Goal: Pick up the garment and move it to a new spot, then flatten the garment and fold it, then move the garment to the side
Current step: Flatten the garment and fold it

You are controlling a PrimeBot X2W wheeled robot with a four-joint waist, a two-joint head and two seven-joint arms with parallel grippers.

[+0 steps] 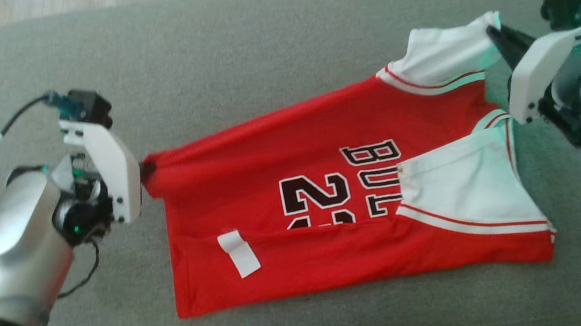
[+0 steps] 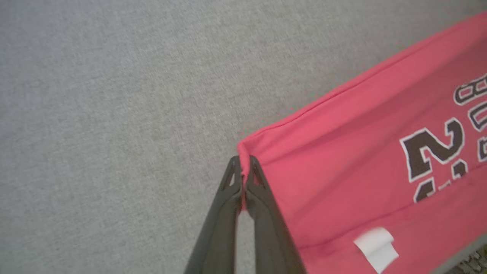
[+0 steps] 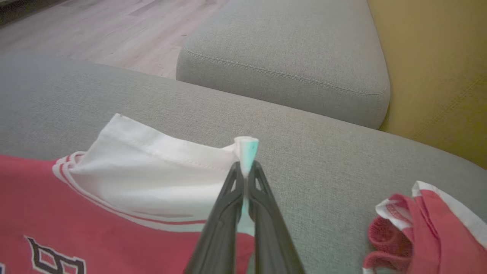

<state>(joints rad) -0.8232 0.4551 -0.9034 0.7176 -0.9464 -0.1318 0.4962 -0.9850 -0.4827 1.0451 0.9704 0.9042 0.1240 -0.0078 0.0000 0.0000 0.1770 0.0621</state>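
Garment (image 1: 332,256): a red jersey with white sleeves is spread on the grey cushion (image 1: 235,44); a red band is folded over the lower part of the black numerals.
Left pincer (image 2: 243,163): is clamped on the red hem corner (image 2: 253,146) at the left end.
Right pincer (image 3: 246,167): is clamped on the edge of the white sleeve (image 3: 152,175) at the far right corner.
White tag (image 1: 239,253): is seen on the folded band.

Matt cloth jersey (image 1: 326,197) on rough woven cushion (image 1: 256,42)

A grey fabric cushion (image 1: 255,37) carries a red-and-white jersey (image 1: 267,149), half folded, across its middle.
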